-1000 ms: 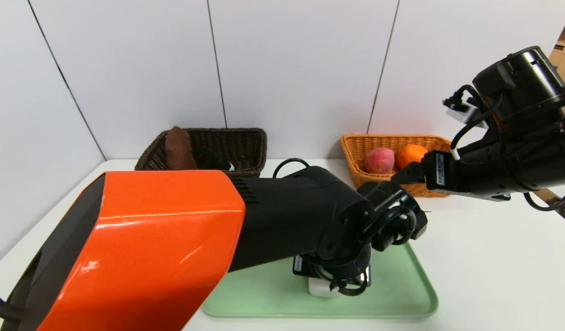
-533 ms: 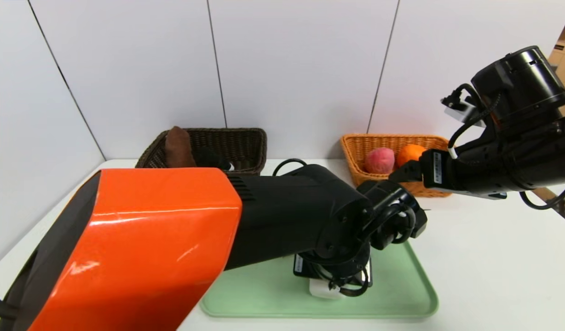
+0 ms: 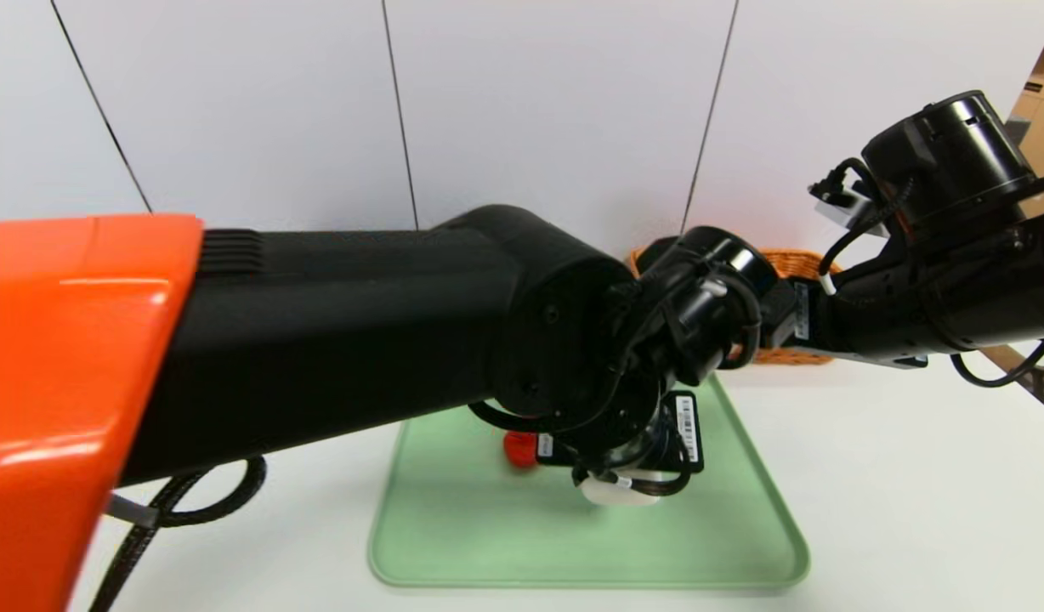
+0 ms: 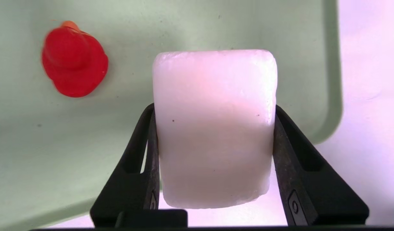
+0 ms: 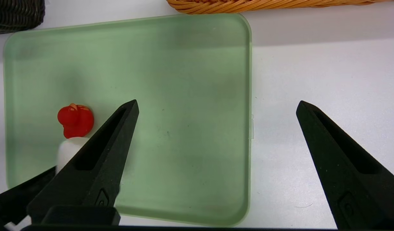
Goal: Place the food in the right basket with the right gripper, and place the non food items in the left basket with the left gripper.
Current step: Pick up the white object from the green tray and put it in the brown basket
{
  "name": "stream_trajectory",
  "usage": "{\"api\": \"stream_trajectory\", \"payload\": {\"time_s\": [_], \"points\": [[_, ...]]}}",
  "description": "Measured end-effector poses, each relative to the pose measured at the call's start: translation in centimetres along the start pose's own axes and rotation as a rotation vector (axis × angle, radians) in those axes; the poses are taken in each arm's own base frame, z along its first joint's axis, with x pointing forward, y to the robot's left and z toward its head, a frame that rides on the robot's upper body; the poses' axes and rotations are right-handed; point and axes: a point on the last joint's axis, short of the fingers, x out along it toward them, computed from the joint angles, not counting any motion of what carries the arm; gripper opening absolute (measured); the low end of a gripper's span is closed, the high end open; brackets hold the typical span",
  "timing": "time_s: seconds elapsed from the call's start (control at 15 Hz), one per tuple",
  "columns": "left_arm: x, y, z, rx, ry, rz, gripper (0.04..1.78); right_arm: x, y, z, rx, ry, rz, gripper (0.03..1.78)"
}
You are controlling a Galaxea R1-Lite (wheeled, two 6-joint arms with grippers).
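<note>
Since a second ago the left gripper had clamped the white block at frame centre and lifted it off the tray, ready for the left basket, while the right gripper hung wide open, empty.

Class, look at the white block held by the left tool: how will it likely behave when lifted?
The white block keeps square edges between the left tool fingers, so it is probably stiff. Its waxy, smooth faces may slip. Flat sides suggest it won't roll on the green tray.
</note>
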Motion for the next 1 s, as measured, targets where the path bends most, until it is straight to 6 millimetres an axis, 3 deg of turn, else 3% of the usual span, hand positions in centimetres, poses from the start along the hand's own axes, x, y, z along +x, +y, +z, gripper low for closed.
{"api": "stream_trajectory", "payload": {"time_s": [0.33, 0.6, 0.8, 1.0], "points": [[-4.5, 4.9, 4.4, -0.115, -0.108, 0.047, 0.98, 0.1, -0.5, 0.3, 0.021, -0.009, -0.016, 1.70], [-7.0, 11.3, 10.0, -0.282, -0.310, 0.073, 0.98, 0.5, -0.5, 0.8, 0.030, -0.041, -0.008, 1.70], [-7.2, 16.2, 13.9, -0.366, -0.488, 0.107, 0.98, 0.8, -0.5, 0.8, 0.030, -0.036, -0.012, 1.70], [-4.8, 19.2, 16.0, -0.409, -0.549, 0.154, 0.98, 0.8, -0.5, 0.7, 0.030, -0.036, -0.017, 1.70]]}}
